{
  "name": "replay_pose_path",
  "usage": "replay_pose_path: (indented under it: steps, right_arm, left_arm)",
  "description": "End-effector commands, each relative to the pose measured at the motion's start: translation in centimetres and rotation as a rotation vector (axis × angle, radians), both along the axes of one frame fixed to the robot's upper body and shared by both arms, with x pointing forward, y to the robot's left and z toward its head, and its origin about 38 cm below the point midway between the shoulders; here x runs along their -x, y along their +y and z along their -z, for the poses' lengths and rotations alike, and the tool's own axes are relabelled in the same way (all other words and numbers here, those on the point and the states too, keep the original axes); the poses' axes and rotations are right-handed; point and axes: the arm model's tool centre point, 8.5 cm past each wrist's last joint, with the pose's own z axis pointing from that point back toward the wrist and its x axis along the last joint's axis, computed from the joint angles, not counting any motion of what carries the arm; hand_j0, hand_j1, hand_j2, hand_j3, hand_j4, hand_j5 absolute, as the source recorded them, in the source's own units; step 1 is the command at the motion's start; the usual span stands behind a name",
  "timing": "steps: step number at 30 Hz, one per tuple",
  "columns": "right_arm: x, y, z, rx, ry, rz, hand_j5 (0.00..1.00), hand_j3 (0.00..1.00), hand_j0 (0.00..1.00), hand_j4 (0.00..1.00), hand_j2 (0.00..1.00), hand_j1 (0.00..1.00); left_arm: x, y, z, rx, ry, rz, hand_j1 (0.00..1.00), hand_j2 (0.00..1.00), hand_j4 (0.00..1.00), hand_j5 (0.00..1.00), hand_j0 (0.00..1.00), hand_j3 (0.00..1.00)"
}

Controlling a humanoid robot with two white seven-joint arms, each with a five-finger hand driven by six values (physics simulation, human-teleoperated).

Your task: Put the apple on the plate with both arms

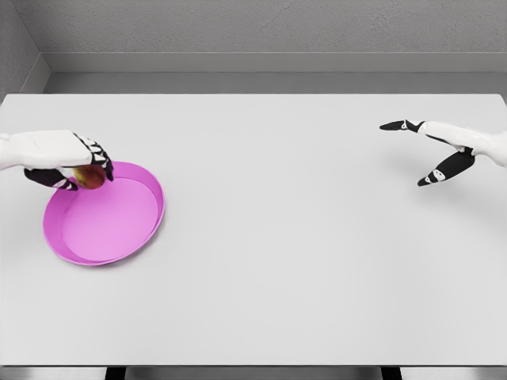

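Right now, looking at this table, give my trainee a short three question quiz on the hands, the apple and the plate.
1. True or false: the apple lies loose on the table.
2. Which hand holds the apple: A left hand, B right hand?
3. Fill in: the plate is coloured ____.

Key: 1 false, fingers grip it over the plate's rim. 2 A; the right is spread, holding nothing. 3 pink.

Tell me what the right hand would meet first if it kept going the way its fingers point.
Nothing, it seems: the right hand points left over bare table. The plate and apple sit lower, likely off that line; depth is unclear.
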Motion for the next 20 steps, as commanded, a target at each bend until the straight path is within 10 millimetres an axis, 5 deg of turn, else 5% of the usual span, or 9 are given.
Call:
replay_pose_path:
  steps: [1,7,9,13,20]
  right_arm:
    - [0.0,0.0,-0.1,-0.006,0.001,0.004,1.00,1.00,1.00,1.00,1.00,1.00]
    - [0.0,-0.4,-0.3,-0.003,-0.004,0.009,1.00,1.00,1.00,1.00,1.00,1.00]
    - [0.0,-0.3,-0.3,-0.005,-0.005,0.009,1.00,1.00,1.00,1.00,1.00,1.00]
    - [0.0,-0.3,-0.4,-0.004,-0.005,0.006,1.00,1.00,1.00,1.00,1.00,1.00]
    - [0.0,-0.2,-0.3,-0.005,-0.005,0.005,1.00,1.00,1.00,1.00,1.00,1.00]
  left_arm:
    - [-0.2,0.6,0.2,0.008,0.004,-0.025,1.00,1.00,1.00,1.00,1.00,1.00]
    - [-0.7,-0.8,0.8,0.051,0.013,-0.012,1.00,1.00,1.00,1.00,1.00,1.00]
    - [-2.5,1.0,-0.9,0.143,-0.011,-0.106,1.00,1.00,1.00,1.00,1.00,1.00]
    - [-6.4,5.8,-0.5,0.319,-0.019,-0.369,1.00,1.00,1.00,1.00,1.00,1.00]
    - [-6.6,6.7,0.3,0.317,-0.005,-0.412,1.00,1.00,1.00,1.00,1.00,1.00]
